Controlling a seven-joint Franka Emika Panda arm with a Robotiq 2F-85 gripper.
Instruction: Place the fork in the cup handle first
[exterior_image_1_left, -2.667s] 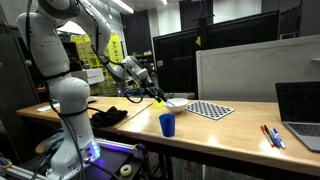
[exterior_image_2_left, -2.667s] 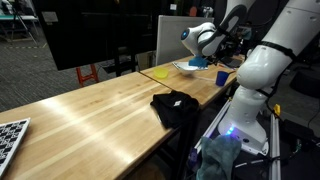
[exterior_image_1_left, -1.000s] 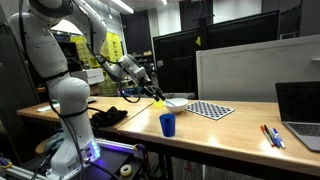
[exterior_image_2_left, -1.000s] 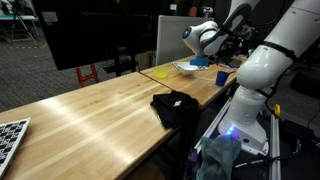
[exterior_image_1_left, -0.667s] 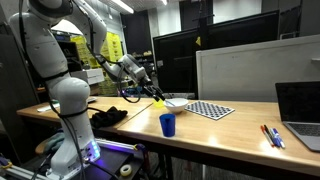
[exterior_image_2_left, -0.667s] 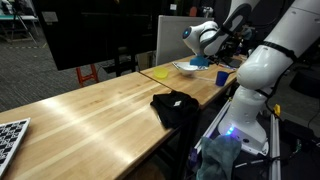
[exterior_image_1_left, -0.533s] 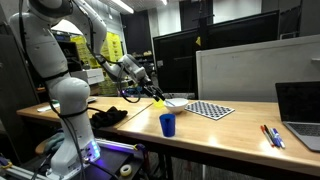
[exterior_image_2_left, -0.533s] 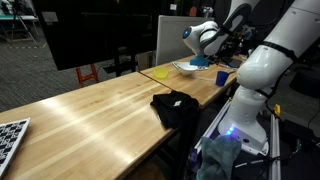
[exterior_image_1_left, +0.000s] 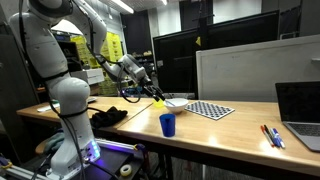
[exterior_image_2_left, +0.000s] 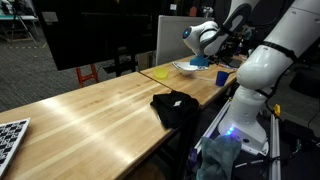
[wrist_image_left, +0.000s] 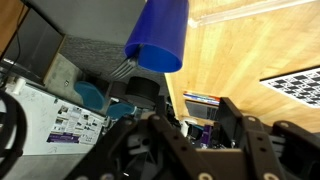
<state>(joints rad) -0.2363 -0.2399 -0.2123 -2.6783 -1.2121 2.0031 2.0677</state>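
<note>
The blue cup (exterior_image_1_left: 167, 124) stands on the wooden table (exterior_image_1_left: 230, 130) near its front edge. In the wrist view the cup (wrist_image_left: 160, 35) fills the top of the picture. The tines of the fork (wrist_image_left: 122, 69) stick out past its rim, and the handle is hidden inside. The fork is hard to make out in both exterior views. My gripper (exterior_image_1_left: 150, 92) hangs above and behind the cup, apart from it. In the wrist view its fingers (wrist_image_left: 195, 115) are partly open with nothing between them.
A pale bowl (exterior_image_1_left: 176, 102) and a small yellow thing (exterior_image_2_left: 160, 73) lie behind the cup. A black cloth (exterior_image_1_left: 110, 115) lies near the robot's base. A checkerboard (exterior_image_1_left: 210, 110), red and blue pens (exterior_image_1_left: 272, 136) and a laptop (exterior_image_1_left: 300, 110) sit farther along the table.
The gripper has shifted only very slightly. The cup and the fork have not moved.
</note>
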